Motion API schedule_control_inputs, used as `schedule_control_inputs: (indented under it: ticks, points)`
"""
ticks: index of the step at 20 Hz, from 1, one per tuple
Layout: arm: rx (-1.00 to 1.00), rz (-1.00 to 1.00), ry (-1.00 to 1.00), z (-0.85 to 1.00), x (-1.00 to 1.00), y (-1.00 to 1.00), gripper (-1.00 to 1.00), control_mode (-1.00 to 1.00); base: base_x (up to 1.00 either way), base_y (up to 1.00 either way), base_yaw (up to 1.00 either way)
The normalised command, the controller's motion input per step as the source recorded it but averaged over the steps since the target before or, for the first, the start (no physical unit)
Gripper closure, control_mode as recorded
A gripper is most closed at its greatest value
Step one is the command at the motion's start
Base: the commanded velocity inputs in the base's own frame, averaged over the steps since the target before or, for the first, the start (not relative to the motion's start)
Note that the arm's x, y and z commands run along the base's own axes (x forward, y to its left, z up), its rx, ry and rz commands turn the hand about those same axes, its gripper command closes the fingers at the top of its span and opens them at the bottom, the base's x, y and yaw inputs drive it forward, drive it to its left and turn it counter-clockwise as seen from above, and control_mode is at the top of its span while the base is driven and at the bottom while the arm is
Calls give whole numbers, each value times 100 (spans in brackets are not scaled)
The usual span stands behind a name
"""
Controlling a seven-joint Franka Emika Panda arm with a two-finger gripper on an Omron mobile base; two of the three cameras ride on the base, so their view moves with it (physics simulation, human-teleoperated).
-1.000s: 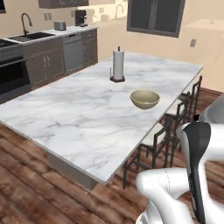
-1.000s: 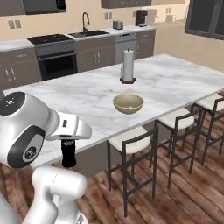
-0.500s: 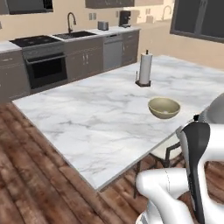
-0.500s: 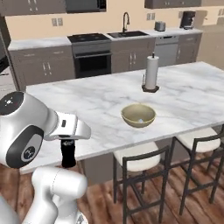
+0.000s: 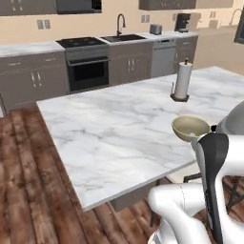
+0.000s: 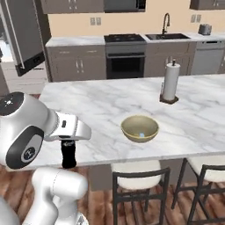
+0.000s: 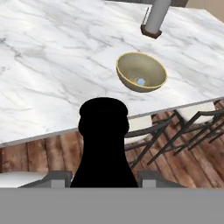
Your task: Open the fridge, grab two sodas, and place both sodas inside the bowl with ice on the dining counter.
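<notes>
white grey-veined marble dining counter [image 6: 110, 110]: broad bare slab left of the round olive-beige bowl [image 6: 139, 128], which sits near the stool-side edge. white paper towel roll [image 6: 170, 82] nearer the far edge. gripper [image 6: 68, 149] off that near edge, fingers clamped on black soda bottle [image 7: 104, 144].
</notes>
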Motion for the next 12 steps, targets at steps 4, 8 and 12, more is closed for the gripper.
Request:
schedule_control_inputs:
  ticks: [4,8,12]
  points:
    - [0,0,0,0,0,0,100,100,14,-60,43]
    - [0,0,0,0,0,0,100,100,14,-60,43]
    - [0,0,0,0,0,0,100,100,13,-63,42]
